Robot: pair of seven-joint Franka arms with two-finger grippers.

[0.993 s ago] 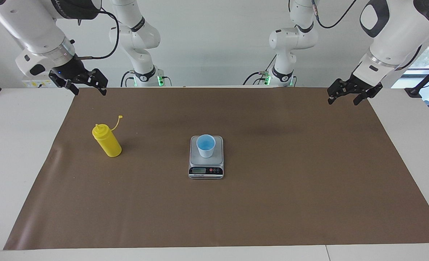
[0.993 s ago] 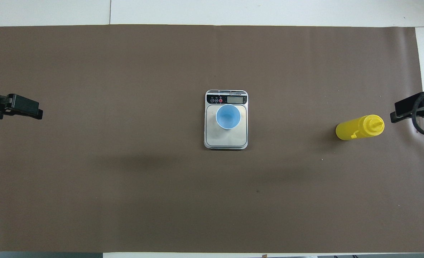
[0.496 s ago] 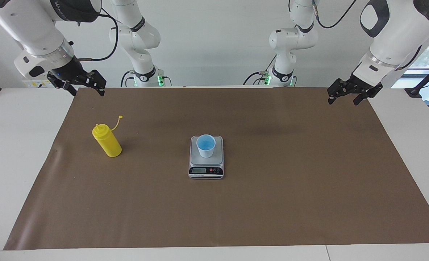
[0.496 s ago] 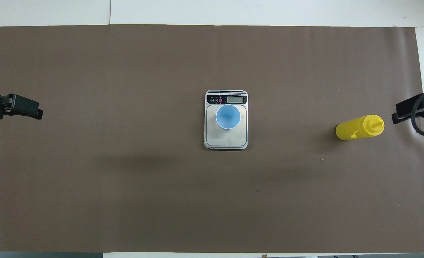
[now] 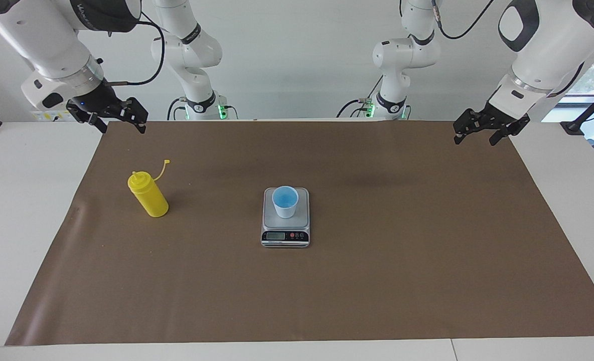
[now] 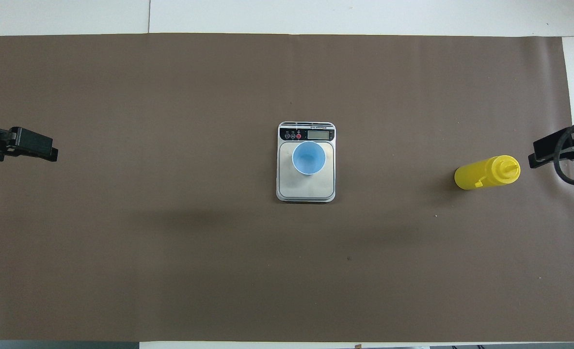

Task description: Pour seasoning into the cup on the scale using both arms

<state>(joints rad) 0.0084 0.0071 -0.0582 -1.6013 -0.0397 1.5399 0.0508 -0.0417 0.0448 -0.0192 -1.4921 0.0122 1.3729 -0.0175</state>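
Observation:
The yellow seasoning bottle [image 5: 148,197] [image 6: 486,172] stands upright on the brown mat toward the right arm's end, its small cap hanging off on a tether. The light blue cup [image 5: 285,201] [image 6: 309,157] stands on the plate of the silver scale [image 5: 285,234] [image 6: 306,191] at the mat's middle. My right gripper [image 5: 123,127] [image 6: 533,159] hangs open and empty over the mat's side edge, apart from the bottle. Over the mat's side edge at the left arm's end, my left gripper [image 5: 474,140] [image 6: 50,155] is open and empty too.
The brown mat [image 5: 377,281] covers most of the white table [image 5: 21,210]. Two more white arms [image 5: 196,55] stand at the robots' edge of the table. Black cables loop by the right wrist [image 6: 570,162].
The right arm's wrist has shifted very slightly above its side edge of the mat. The left arm, bottle, cup and scale have not moved.

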